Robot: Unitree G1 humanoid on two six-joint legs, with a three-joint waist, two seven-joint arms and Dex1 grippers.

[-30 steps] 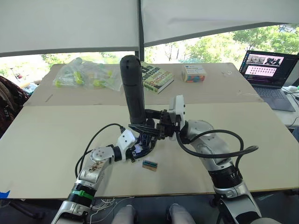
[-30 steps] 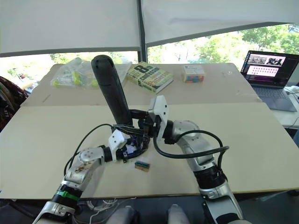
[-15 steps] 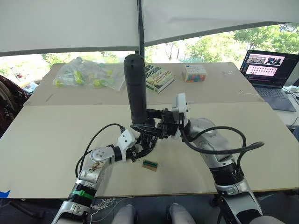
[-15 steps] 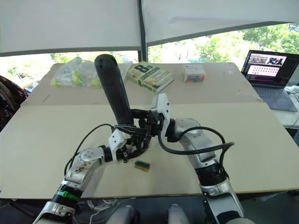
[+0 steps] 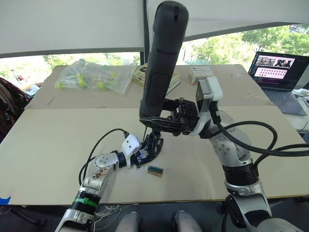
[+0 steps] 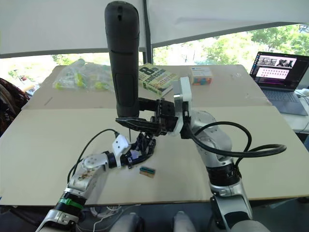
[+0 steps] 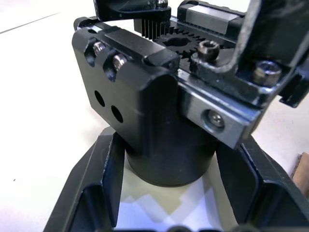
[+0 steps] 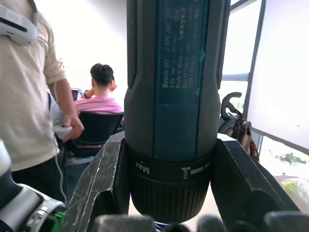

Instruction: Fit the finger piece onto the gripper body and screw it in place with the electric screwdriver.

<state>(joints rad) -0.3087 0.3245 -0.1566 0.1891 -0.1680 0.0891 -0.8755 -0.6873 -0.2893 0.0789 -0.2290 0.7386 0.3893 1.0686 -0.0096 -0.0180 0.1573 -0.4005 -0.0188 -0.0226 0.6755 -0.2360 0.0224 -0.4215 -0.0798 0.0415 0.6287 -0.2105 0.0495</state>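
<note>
- The right gripper (image 5: pixel 161 123) grasps the electric screwdriver (image 5: pixel 161 60) by its lower collar, 1 finger on each side of the barrel, which stands nearly upright with its rounded end topmost.
- The thin bit (image 5: pixel 144 131) points down from below those fingers, toward the gripper body (image 5: pixel 152 145), which sits just beneath and slightly to the robot's right of the tip, with a gap between them.
- The left gripper (image 7: pixel 166 186) clasps the gripper body's round base against the table (image 5: pixel 58 145), its 2 fingers (image 7: pixel 104 183) closed on either side; screw heads and a toothed rack face upward.
- The finger piece cannot be told apart from the mechanism here.
- Judgement: the coming move turns on lifting the screwdriver up and away from the gripper body; the right arm carries that lift, the left lets go of the gripper body.
</note>
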